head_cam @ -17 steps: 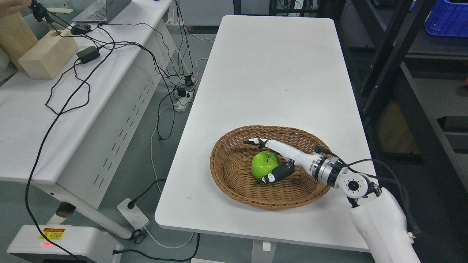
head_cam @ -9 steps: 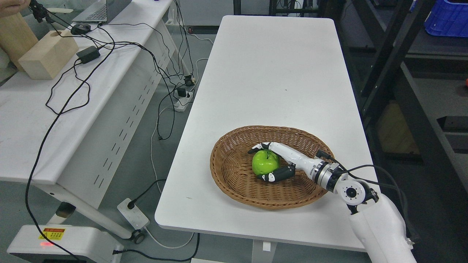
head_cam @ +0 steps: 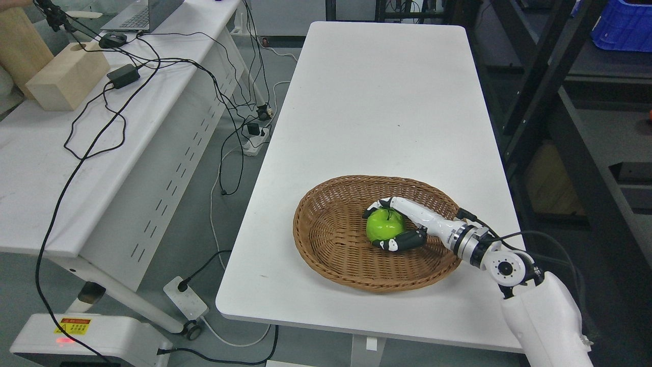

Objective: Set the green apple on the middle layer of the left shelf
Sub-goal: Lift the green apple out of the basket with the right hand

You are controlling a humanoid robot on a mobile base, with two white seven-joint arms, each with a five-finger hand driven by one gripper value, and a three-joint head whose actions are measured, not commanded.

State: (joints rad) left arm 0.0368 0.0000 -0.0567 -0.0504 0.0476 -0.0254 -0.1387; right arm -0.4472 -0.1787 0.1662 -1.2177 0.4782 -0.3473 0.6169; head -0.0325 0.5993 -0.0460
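A shiny green apple [head_cam: 383,225] sits inside a shallow wicker basket [head_cam: 326,239] on the white table [head_cam: 377,102]. My right hand [head_cam: 381,225] reaches in from the lower right, with its fingers [head_cam: 379,205] curled over the far side of the apple and its thumb below the near side, shut on the fruit. The right arm [head_cam: 540,316] comes up from the bottom right corner. No left arm shows. A dark shelf frame [head_cam: 540,86] stands at the right of the picture.
A second white table [head_cam: 30,153] at the left carries wooden blocks [head_cam: 66,76], a laptop, a mouse and tangled black cables. Power strips [head_cam: 186,298] lie on the floor between the tables. A blue bin [head_cam: 624,25] sits on the dark rack.
The right hand's fingers closed around the apple, and hand and apple shifted a little to the right inside the basket.
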